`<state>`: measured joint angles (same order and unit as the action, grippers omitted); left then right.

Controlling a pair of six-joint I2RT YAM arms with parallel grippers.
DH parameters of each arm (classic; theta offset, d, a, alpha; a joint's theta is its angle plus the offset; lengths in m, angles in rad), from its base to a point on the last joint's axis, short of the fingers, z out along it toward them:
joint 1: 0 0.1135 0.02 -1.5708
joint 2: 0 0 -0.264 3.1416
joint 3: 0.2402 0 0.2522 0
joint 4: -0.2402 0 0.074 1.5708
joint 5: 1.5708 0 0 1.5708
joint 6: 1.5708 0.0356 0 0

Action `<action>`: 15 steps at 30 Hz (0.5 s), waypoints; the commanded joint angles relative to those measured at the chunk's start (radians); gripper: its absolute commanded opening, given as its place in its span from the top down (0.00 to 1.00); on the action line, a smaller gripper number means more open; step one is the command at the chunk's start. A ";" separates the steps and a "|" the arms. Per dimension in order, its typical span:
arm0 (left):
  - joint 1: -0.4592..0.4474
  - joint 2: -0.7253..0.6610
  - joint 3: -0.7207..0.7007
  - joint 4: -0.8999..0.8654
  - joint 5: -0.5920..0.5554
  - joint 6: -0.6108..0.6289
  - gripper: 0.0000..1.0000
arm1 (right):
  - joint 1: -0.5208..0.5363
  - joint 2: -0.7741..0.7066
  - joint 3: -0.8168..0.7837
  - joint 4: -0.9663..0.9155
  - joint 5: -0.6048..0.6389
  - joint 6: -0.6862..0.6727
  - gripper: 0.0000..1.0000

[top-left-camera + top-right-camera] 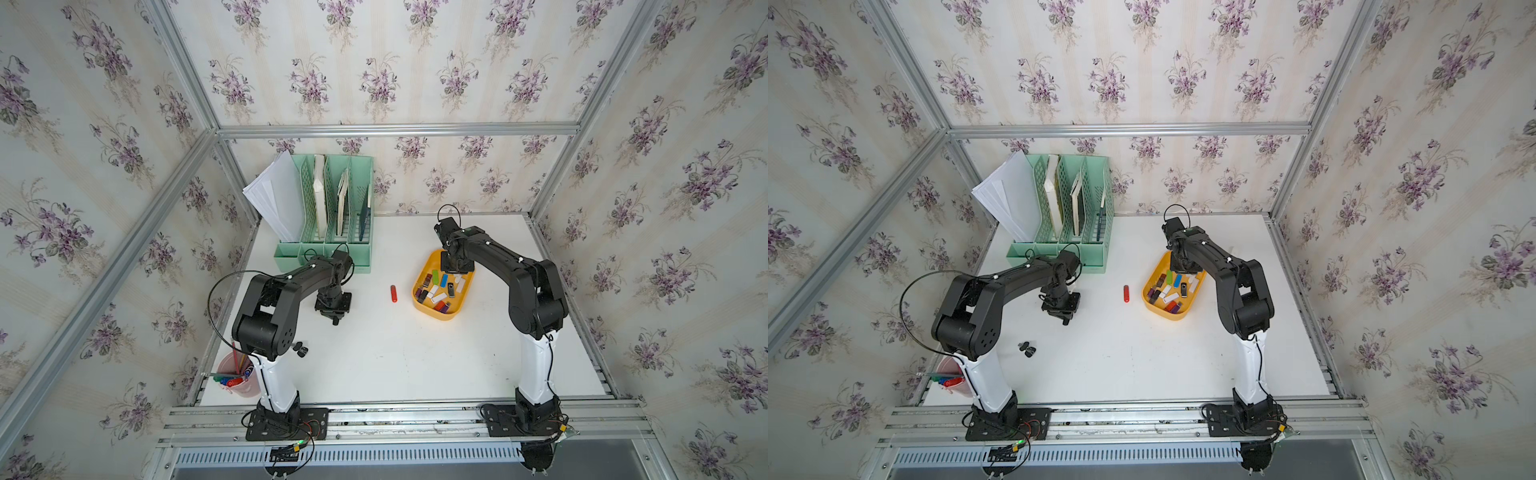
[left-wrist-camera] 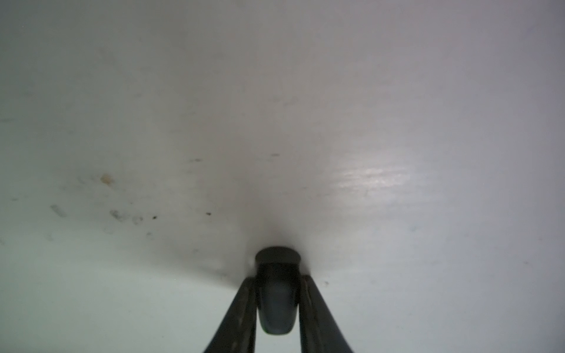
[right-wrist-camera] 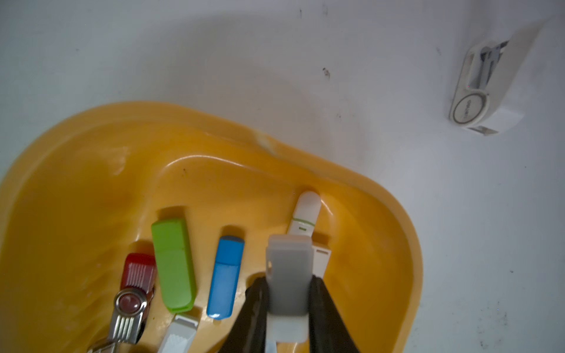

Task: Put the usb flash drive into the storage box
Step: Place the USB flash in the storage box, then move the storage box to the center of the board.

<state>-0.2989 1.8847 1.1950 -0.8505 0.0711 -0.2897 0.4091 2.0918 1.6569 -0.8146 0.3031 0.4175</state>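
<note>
Payload: grey-capped flash drive (image 3: 289,259), pinched by its long edges in right gripper (image 3: 288,282), low over far end of yellow storage box (image 3: 91,183), above other drives; not yet let go. Judged light, rigid, smooth plastic: slippery, cap may slide off, so hold mid-body across width. Left gripper (image 2: 277,279) clenched on dark rounded piece (image 2: 277,258), kind unclear, over bare table (image 2: 428,91). Red flash drive (image 1: 393,293) loose on table, left of box
</note>
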 commanded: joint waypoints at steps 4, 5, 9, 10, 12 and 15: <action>-0.001 0.018 -0.013 -0.015 -0.007 0.003 0.72 | -0.011 0.044 0.032 0.029 -0.002 -0.035 0.87; -0.001 0.019 -0.014 -0.015 -0.007 0.003 0.72 | -0.012 0.053 0.041 0.026 -0.001 -0.036 0.86; 0.000 0.019 -0.015 -0.015 -0.007 0.003 0.72 | -0.018 0.088 0.074 0.017 -0.005 -0.041 0.87; -0.001 0.019 -0.015 -0.015 -0.010 0.002 0.72 | -0.019 0.095 0.077 0.021 -0.010 -0.043 0.87; -0.001 0.020 -0.018 -0.013 -0.010 0.002 0.72 | -0.021 0.104 0.083 0.022 -0.015 -0.045 0.87; -0.001 0.019 -0.021 -0.012 -0.011 0.003 0.72 | -0.023 0.122 0.097 0.014 -0.017 -0.046 0.84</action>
<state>-0.2989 1.8854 1.1893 -0.8501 0.0708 -0.2897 0.3866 2.2047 1.7432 -0.7967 0.2890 0.3805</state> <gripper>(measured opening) 0.280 0.251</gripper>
